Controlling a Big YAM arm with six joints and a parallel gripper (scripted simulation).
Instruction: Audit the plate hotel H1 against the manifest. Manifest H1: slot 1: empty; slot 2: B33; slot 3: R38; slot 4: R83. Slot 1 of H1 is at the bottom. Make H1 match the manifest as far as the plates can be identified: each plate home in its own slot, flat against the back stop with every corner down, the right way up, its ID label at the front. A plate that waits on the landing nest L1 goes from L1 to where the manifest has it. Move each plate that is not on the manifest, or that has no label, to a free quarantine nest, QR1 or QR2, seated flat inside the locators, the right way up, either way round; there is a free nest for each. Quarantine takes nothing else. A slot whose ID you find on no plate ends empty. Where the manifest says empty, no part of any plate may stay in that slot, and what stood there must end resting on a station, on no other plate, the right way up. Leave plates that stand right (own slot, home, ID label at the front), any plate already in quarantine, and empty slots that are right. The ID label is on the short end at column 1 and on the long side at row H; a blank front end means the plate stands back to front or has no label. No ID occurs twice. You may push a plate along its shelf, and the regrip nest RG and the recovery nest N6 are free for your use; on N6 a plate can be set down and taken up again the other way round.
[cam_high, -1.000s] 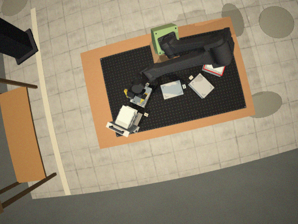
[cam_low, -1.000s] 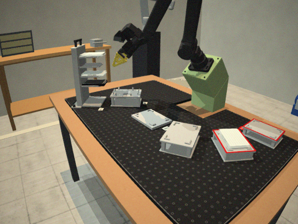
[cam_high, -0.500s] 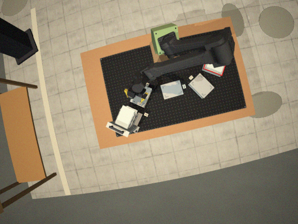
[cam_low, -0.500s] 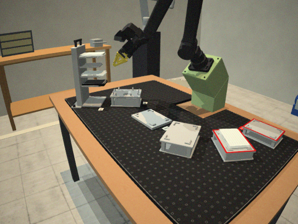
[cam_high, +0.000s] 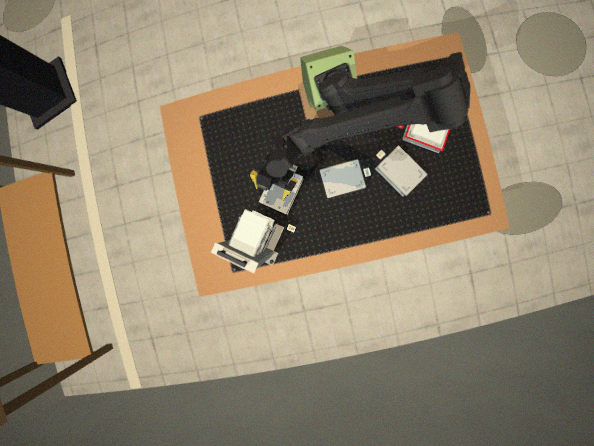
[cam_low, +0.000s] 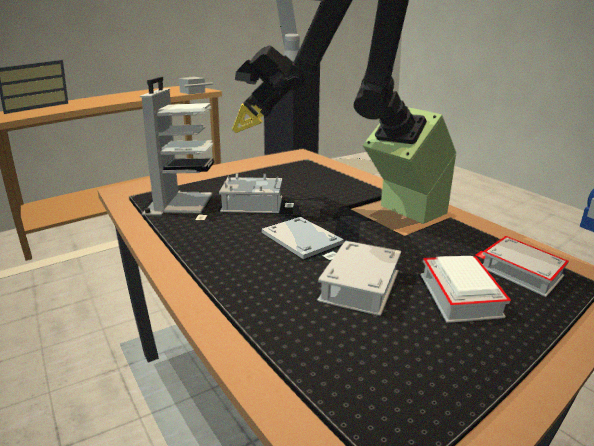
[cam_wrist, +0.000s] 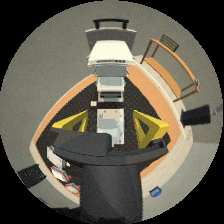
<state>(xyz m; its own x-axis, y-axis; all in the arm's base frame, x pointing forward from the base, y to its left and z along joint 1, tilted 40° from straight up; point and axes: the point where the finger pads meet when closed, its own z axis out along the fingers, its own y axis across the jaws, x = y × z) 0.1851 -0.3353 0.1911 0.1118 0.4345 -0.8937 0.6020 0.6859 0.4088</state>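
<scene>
The plate hotel H1 (cam_low: 159, 150) (cam_high: 227, 252) (cam_wrist: 111, 32) stands at the table's left end. Its top shelf holds a white plate (cam_low: 184, 107) (cam_high: 251, 231) (cam_wrist: 110, 52). The shelf below it (cam_low: 182, 130) looks bare. The shelf under that holds a pale plate (cam_low: 186, 146), and the bottom shelf holds a black plate (cam_low: 187, 164). I cannot read any labels. My gripper (cam_low: 248, 117) (cam_high: 271, 185) (cam_wrist: 110, 112) is open and empty. It hangs high in front of the hotel, above a bare pinned nest (cam_low: 250, 192) (cam_high: 292, 187).
A flat nest (cam_low: 301, 236) (cam_high: 342, 178) and a raised grey nest (cam_low: 360, 275) (cam_high: 401, 170) stand mid-table. At the right, one red-rimmed nest (cam_low: 452, 307) holds a white plate (cam_low: 467, 275); the other red-rimmed nest (cam_low: 525, 262) is bare. The green arm base (cam_low: 415, 170) stands behind.
</scene>
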